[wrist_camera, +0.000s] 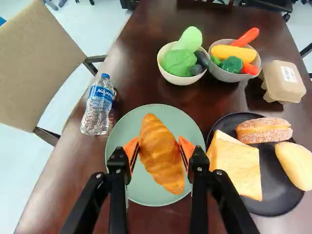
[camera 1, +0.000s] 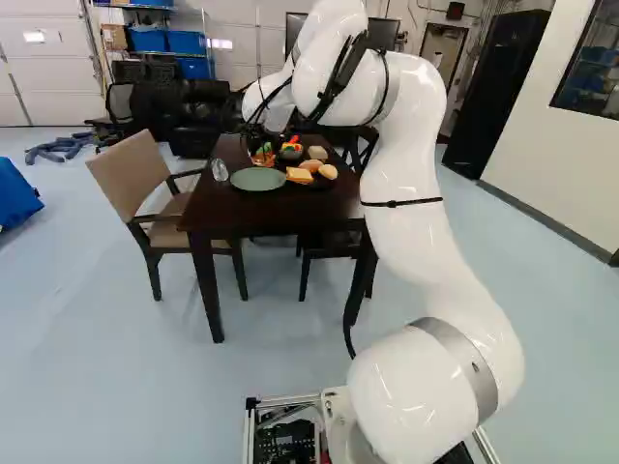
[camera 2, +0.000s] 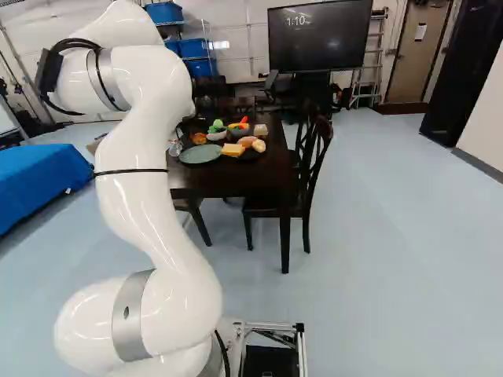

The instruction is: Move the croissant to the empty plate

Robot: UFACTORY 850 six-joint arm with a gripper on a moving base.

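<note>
- Golden-brown, ridged croissant (wrist_camera: 160,151): held in the gripper above the dark brown wooden table (wrist_camera: 141,48), at the far end of the curved white arm (camera 1: 416,232).
- Round pale-green plate (wrist_camera: 122,129): the likely goal; seen from the wrist, it lies directly beyond the croissant, so the move should be mostly downward.
- Round black plate (wrist_camera: 273,201): just beside it, bearing bread, so not the target.
- Black two-finger gripper (wrist_camera: 159,144): closed across the croissant's middle, an orange pad on each flank.
- Long axis: slanting between the fingers, far tip towards the clear plastic bottle (wrist_camera: 97,109), near tip towards the black plate.
- Views: the wrist view shows the grip but not the height; the left base view suggests a gap above the plate; the arm hides most of the gripper in the right base view.
</note>
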